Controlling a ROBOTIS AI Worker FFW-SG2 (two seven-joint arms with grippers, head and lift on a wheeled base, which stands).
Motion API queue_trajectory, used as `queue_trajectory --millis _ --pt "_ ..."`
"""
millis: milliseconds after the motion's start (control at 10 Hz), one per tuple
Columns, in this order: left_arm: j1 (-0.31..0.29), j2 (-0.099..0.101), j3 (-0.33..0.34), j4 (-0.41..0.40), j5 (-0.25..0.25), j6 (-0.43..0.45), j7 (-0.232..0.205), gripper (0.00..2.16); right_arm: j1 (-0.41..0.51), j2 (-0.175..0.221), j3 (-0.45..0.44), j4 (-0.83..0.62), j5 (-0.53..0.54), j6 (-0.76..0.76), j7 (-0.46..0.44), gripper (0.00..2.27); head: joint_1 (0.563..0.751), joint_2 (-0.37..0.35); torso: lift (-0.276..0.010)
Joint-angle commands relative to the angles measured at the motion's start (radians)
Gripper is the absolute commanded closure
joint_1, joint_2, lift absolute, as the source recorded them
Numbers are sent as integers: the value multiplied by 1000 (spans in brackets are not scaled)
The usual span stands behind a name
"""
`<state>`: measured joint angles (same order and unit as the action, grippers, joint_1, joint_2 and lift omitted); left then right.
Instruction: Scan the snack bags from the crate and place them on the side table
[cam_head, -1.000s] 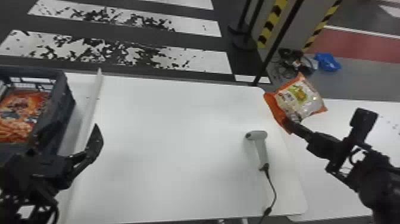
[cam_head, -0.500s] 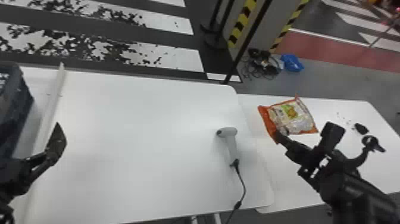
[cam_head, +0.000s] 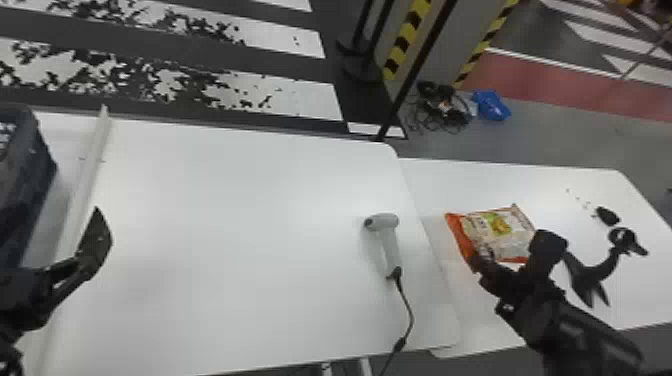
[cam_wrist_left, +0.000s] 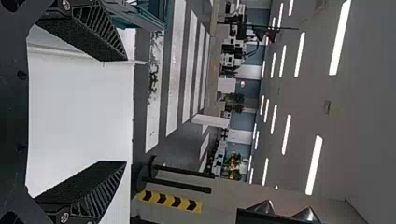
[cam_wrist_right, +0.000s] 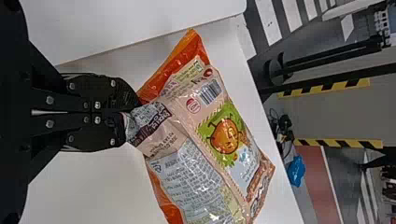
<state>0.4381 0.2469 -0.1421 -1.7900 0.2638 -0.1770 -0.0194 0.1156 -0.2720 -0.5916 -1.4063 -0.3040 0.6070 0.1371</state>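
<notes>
My right gripper (cam_head: 482, 262) is over the side table (cam_head: 575, 190) at the right, holding the near edge of an orange and clear snack bag (cam_head: 500, 230). In the right wrist view the gripper (cam_wrist_right: 128, 114) is shut on a crumpled edge of the snack bag (cam_wrist_right: 210, 140), its barcode and orange cartoon side facing the camera. A white scanner (cam_head: 387, 240) lies on the main table near its right edge. At the left, my left gripper (cam_head: 95, 240) hangs beside the dark crate (cam_head: 30, 185); in the left wrist view the gripper (cam_wrist_left: 114, 112) stands wide open with nothing between its fingers.
The main table (cam_head: 240, 225) has a pale raised strip (cam_head: 90, 170) along its left side. A black cable (cam_head: 407, 305) trails from the scanner over the front edge. On the side table, dark objects (cam_head: 607, 215) lie right of the bag. A post (cam_head: 415, 70) rises behind.
The head view has turned rightward. My right gripper has carried the bag away from the main table's edge, out over the side table. The left gripper shows no clear motion of its own.
</notes>
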Motion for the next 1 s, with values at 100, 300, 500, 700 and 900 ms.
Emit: queue_trajectory --millis 100,300,500,700,900 --pt "5 0 -2 -3 0 -2 -4 83 -5 -6 4 63 0 -6 -27 947 695 -350 -50" --pt "10 2 -2 -5 0 -5 -5 83 -4 -6 4 72 -1 -13 -51 22 695 -350 -50" --pt "11 2 -5 -6 0 -11 -4 83 19 -3 -4 43 -7 -68 -56 46 695 -350 -50" --pt "11 0 -5 -8 0 -11 -2 83 67 25 0 -72 -7 -105 -57 39 695 -350 -50" --pt "11 0 -4 -9 0 -8 -1 83 127 62 47 -215 20 -132 -60 36 695 -350 -50"
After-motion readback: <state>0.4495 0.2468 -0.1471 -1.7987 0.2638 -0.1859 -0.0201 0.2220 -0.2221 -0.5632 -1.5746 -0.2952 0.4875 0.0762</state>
